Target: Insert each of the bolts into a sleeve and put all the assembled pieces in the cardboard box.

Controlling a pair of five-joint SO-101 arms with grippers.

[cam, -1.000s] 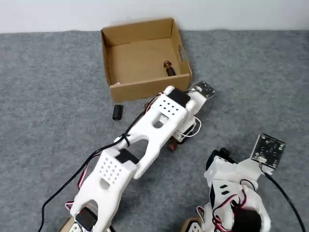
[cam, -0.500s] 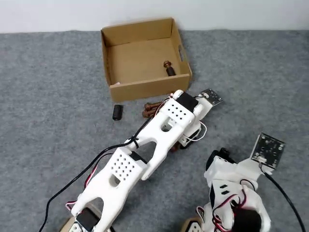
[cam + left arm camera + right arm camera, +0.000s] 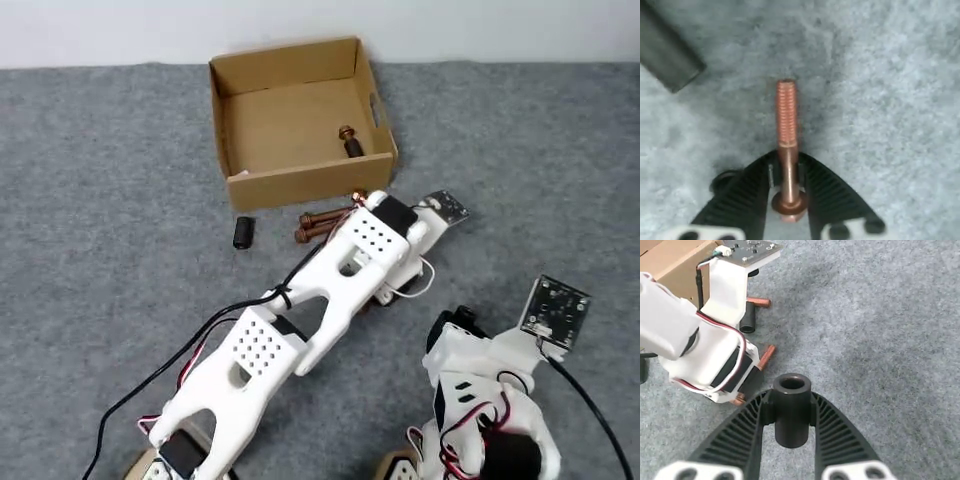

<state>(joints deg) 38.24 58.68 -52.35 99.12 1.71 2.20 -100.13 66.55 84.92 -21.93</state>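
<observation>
My left gripper is shut on a copper bolt, whose threaded end points away over the carpet. A black sleeve lies just beyond it. My right gripper is shut on another black sleeve, its bore facing the camera, close to the left gripper's bolt. In the high view the left arm reaches out to just in front of the cardboard box, which holds one assembled piece. The right arm stays folded near the front right.
Two loose bolts lie in front of the box, and a separate black sleeve lies to their left. Past the left gripper I see a sleeve and a bolt. Grey carpet stretches open to the right.
The left arm has swung to the right and a little farther out, uncovering the two loose bolts by the box. The right arm has not moved.
</observation>
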